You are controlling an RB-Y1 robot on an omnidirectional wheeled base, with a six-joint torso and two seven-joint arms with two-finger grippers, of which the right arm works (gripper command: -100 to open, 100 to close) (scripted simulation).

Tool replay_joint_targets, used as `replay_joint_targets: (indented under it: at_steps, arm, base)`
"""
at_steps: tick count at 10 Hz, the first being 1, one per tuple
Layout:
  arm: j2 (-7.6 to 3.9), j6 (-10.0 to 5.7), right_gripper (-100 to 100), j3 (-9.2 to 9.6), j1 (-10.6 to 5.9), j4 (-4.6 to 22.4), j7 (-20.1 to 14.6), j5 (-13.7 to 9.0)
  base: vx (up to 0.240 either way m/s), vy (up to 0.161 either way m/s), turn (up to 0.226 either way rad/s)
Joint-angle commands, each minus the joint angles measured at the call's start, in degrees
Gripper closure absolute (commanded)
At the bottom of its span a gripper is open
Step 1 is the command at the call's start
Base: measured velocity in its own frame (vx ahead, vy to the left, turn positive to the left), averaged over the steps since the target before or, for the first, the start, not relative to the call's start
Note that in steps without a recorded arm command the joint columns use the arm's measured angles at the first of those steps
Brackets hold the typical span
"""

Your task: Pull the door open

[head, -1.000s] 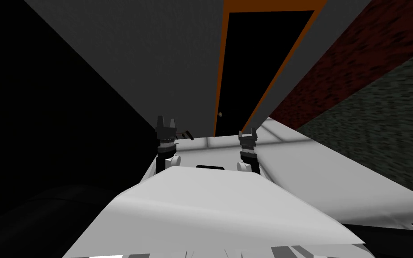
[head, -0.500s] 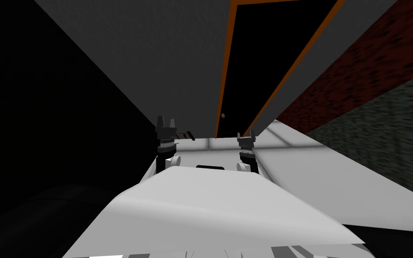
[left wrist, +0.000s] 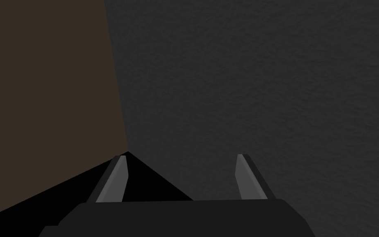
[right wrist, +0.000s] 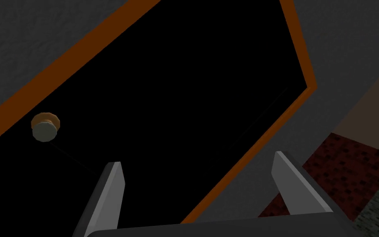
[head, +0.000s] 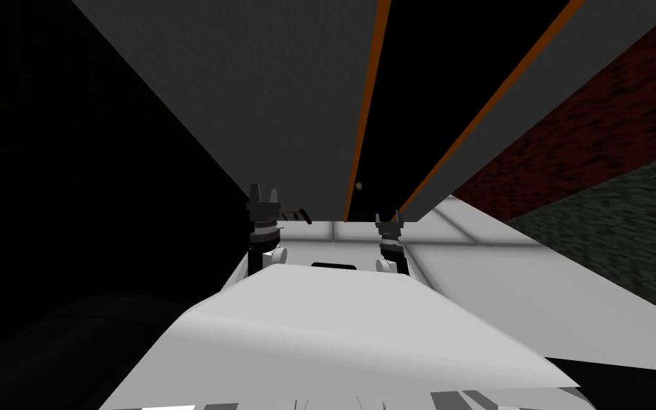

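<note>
- Straight ahead in the grey wall [head: 262, 92]: one black door [head: 419, 100] in one orange frame [right wrist: 61, 68], looking closed.
- Two sets of jaws, both spread wide and empty. The left jaws face bare wall, the right jaws face the door.
- One small round knob [right wrist: 45, 126] sits by the frame edge, ahead of the right jaws, slightly to their left, clear of them.
- Best play: centre the right jaws on the knob, close squarely, then pull.
</note>
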Motion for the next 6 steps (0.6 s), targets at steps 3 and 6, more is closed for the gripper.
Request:
replay_joint_targets:
  at_steps: [3,6]
  arm:
    - [-1.16,-1.31,-100,-0.05,-1.46,5.10,-4.95,-2.35]
    - [-2.10,-2.28,-100,-0.09,-2.57,9.20,-9.02,-4.34]
  base:
    - [0.093,-0.023,0.128]
    - [0.093,-0.031,0.121]
